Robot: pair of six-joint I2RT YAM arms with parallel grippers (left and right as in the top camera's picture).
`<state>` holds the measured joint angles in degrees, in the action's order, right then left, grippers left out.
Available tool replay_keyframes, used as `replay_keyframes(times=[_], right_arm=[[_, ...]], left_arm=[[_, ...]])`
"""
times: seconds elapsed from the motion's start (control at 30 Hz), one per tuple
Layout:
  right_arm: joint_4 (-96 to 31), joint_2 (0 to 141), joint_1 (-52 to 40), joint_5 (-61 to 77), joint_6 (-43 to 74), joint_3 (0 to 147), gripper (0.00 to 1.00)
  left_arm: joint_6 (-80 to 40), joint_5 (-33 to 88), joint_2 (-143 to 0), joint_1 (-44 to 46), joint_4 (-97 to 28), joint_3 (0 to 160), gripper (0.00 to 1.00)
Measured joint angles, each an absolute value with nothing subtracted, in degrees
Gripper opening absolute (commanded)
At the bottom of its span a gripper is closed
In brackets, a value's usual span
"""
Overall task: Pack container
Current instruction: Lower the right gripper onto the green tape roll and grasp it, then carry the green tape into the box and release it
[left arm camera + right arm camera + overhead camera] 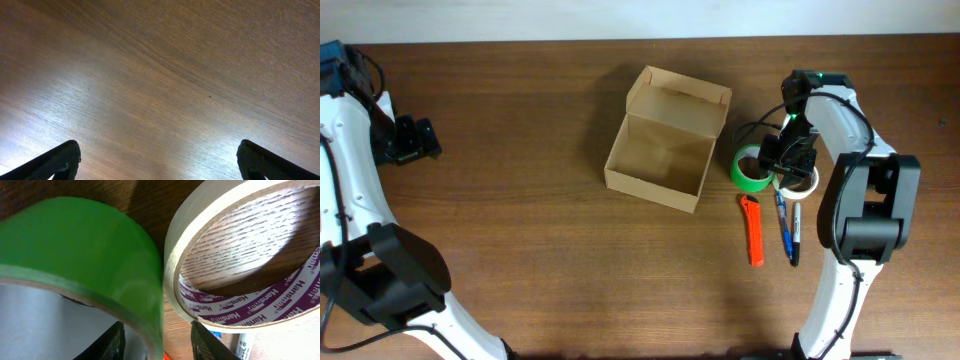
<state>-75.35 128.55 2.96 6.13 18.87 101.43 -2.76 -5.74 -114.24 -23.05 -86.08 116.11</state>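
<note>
Overhead, I have the container [665,140] a little above the middle of the frame, on the table [520,250]. It is a tan cardboard box with its flap lid standing open along the upper edge, and its inside looks bare.

To its right lie a green tape roll [750,170] and a white tape roll [798,184], side by side. Below them sit an orange utility knife [753,230], a blue pen [783,225] and a black pen [795,238], roughly parallel to one another.

My right gripper [788,158] sits low over the two rolls, right of the container. On the right wrist view the green tape roll [80,250] fills the left of the frame, and the white tape roll [240,255], with purple lettering inside its core, fills the right. The gripper's fingers [110,342] stand at the bottom edge. They are a narrow way apart and straddle the green roll's wall, one inside the ring and one outside. I see a gap on the outer side, so they are not pinching it.

My left gripper [415,140] is at the upper left of the overhead frame, well apart from the container. Its wrist view shows only bare wood [160,75] between two fingertips [57,162] spread wide, holding nothing.
</note>
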Motion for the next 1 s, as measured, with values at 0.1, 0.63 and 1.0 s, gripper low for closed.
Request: replay_keyframes(times=[0.1, 0.63, 1.0], right_arm=[[-75.4, 128.5, 3.0, 6.1, 18.8, 101.4, 0.44], [-74.7, 128.4, 3.0, 6.3, 17.5, 101.4, 0.04], [-77.7, 126.8, 3.0, 6.3, 17.0, 106.0, 0.04]], left_arm=[[-2.8, -5.7, -114.2, -23.0, -86.1, 116.1, 1.00], [-2.8, -5.7, -114.2, -23.0, -85.8, 116.1, 1.00], [-2.8, -5.7, -114.2, -23.0, -85.7, 116.1, 1.00]])
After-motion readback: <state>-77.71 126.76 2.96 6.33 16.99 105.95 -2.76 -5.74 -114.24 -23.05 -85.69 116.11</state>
